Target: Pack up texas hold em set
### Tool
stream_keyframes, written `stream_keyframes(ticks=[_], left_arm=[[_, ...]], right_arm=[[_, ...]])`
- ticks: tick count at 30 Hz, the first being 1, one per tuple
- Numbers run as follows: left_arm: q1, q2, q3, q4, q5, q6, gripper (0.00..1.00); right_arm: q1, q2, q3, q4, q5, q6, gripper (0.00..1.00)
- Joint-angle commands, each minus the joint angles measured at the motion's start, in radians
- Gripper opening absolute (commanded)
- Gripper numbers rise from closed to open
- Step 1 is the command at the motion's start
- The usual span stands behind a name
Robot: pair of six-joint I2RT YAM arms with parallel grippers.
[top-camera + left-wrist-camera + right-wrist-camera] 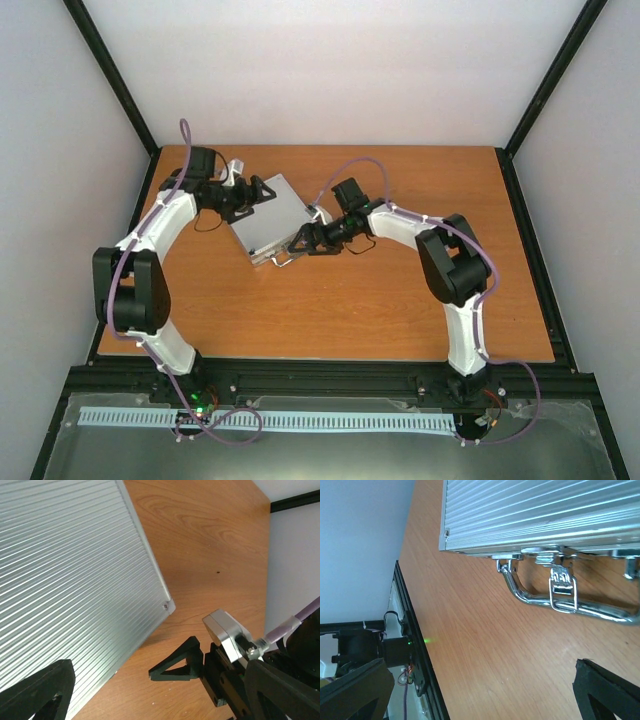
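Left gripper (264, 190) and right gripper (480, 680): jaws apart, empty. Ahead of your right gripper, the latch (563, 592) hangs undone; pushing it may slide the aluminium case (268, 215).

Wood table (400, 320) in a plain white booth.
Orange-brown grain, evenly lit, with soft shadows only and one small dark speck (218, 572) on the bare wood. Closed in by pale, blank walls: far wall (330, 70), left wall (50, 150), right wall (595, 200). Framed by black posts slanting up and outward from the far corners, left post (110, 75) and right post (555, 80), with a black side rail (540, 262) along the right table edge. Bounded on the near side by a black base rail (330, 378), then a grey metal sheet (330, 455) nearer still, with a white slotted strip (270, 421) laid across it from left to right.
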Motion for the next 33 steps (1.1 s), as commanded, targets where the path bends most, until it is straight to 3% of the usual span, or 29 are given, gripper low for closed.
stream_keyframes(ticks=[1,12,33], left_arm=[[-0.002,0.061,0.018,0.024,0.014,0.017,0.96],[-0.001,0.173,0.082,-0.006,0.001,0.038,0.96],[0.003,0.221,0.049,-0.03,-0.011,0.077,0.96]], right_arm=[[0.039,0.062,0.036,0.073,0.015,0.047,1.0],[0.063,0.164,0.133,0.07,0.052,0.05,1.0],[0.104,0.199,0.064,0.204,0.12,0.19,1.0]])
